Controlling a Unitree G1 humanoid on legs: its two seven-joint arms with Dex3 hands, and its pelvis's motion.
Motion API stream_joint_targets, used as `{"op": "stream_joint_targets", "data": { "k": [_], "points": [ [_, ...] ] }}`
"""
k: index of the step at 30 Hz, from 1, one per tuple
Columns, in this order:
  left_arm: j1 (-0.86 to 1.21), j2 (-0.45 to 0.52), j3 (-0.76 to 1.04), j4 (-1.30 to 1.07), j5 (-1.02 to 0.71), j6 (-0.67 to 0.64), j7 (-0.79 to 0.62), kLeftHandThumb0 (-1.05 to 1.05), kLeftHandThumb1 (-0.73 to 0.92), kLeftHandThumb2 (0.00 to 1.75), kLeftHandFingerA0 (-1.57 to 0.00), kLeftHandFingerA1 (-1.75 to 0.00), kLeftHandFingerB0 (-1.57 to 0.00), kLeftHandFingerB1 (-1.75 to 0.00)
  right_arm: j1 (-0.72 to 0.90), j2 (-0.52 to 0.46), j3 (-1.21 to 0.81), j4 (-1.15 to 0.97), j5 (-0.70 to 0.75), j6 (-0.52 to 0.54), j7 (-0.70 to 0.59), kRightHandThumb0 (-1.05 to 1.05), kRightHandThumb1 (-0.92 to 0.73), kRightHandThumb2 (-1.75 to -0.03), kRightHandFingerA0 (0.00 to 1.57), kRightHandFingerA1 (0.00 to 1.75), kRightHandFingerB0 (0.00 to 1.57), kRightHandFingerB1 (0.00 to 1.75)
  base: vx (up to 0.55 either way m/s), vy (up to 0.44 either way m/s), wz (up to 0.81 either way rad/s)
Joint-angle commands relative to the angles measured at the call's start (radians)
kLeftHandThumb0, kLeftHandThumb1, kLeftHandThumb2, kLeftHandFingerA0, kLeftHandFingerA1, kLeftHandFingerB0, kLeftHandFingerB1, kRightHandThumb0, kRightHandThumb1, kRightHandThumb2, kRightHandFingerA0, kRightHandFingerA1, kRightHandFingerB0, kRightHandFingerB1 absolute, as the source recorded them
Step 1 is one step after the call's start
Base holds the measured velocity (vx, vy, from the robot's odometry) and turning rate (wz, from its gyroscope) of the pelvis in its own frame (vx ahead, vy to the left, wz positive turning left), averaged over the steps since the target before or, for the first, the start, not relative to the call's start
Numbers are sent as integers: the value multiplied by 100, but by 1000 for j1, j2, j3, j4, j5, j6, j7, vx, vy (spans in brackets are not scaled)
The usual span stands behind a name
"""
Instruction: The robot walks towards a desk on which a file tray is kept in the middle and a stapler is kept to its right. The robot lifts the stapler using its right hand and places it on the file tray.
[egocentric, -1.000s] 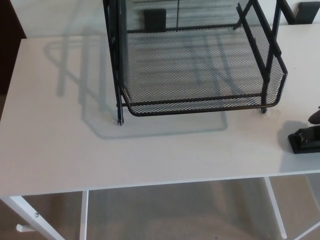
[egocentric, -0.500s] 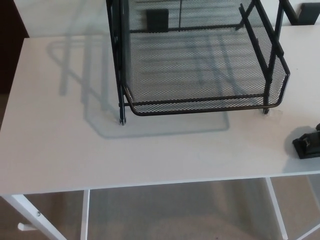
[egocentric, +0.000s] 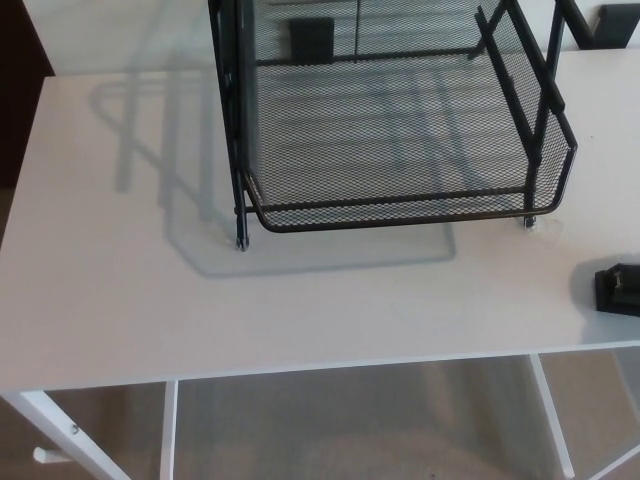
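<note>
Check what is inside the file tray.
The file tray holds nothing on its mesh floor; the desk shows through. The tray's top is cut off. The stapler is outside, beside it.

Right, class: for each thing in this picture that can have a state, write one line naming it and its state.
Black wire-mesh file tray: standing on the desk, lower shelf empty.
Black stapler: right of the tray, being moved by the robot, partly out of frame.
White rectangular desk: bearing tray and stapler.
Robot hands: neither in view.
</note>
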Motion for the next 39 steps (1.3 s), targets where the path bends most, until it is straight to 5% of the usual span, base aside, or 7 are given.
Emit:
{"op": "stream_joint_targets", "data": {
  "k": [1,11,17,18,21,26,39],
  "points": [
    [10,19,-44,-1,57,-50,26,-105,72,134,-45,-90,-5,-68,115,8,0,76,-158,-109,-629,-17,-60,-66,89,125,89,97,0,0,0],
    [14,20,-55,0,58,-59,23,-105,70,133,-46,-91,-5,-69,150,32,-24,93,-129,-110,-725,-10,-51,-74,96,109,93,95,0,0,0],
    [25,18,-57,5,51,-59,23,-105,68,132,-50,-93,-5,-66,167,51,-51,83,-98,-80,-725,-6,-53,-78,86,151,80,124,0,0,0],
    [23,19,-61,3,53,-56,23,-105,69,133,-49,-93,-5,-66,170,54,-64,73,-93,-65,-731,-10,-50,-80,95,124,89,122,0,0,0],
    [25,20,-61,-1,48,-56,18,-105,70,133,-46,-90,-5,-66,168,48,-86,66,-80,-76,-734,-9,-50,-81,97,115,86,130,0,0,0],
    [44,26,-59,-14,40,-65,12,-105,70,134,-47,-93,-5,-69,152,26,-161,29,-27,-115,-725,-7,-54,-74,84,170,74,146,0,0,0],
    [68,32,-65,-4,40,-88,17,-105,72,134,-48,-92,-5,-67,138,-76,-447,-180,37,-119,-685,-7,-47,-86,91,173,72,153,0,0,0]
  ]
}}
